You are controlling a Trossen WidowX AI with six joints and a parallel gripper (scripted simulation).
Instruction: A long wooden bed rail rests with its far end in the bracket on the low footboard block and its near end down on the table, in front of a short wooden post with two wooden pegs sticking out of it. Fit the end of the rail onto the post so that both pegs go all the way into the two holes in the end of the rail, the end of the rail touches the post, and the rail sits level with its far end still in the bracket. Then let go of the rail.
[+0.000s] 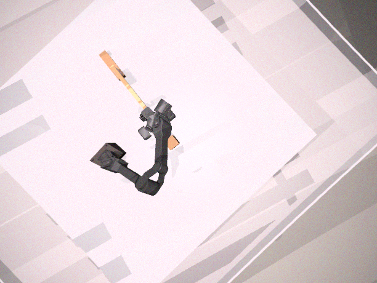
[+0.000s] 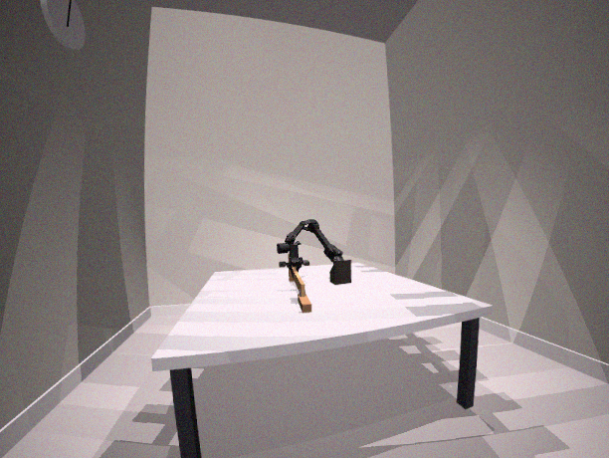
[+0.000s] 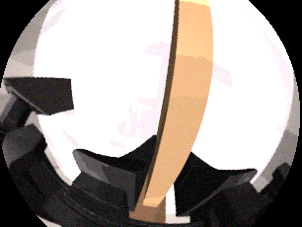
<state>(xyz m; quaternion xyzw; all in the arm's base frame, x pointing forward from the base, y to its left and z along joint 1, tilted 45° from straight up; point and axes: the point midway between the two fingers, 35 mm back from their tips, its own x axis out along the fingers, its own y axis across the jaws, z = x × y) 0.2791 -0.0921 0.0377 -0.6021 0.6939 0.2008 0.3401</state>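
Going by the top view, nearest the arm's base [image 1: 96,159] [image 2: 342,275] is the tool [image 1: 151,118] [image 2: 295,264] [image 3: 163,138], out at about 2 o'clock from it. It's mostly closed, just a modest gap left, and the long wooden rail [image 1: 134,93] [image 2: 299,281] [image 3: 189,99] is pinched between its fingers. So the grab is sorted, and nothing has been let go of yet.

A bit further out, the wooden post [image 1: 173,143] [image 2: 291,275] is seen at roughly 5 o'clock from the tool. The rail's near end is hidden under the arm up there, so whether it's touching the post, or whether any peg is in a hole, can't be told. No pegs or holes can be made out in any view, tbh.

Furthest off, the rail runs away toward 11 o'clock to the footboard block [image 1: 105,58] [image 2: 304,305] on the white surface [image 1: 215,107] [image 2: 249,326] [image 3: 99,59]. The far end looks to be at the block, but proper seating in the bracket can't be confirmed, and neither can level.

Probably the middle of the job, then: lining up and pushing home are likely still left, and the release definitely is.
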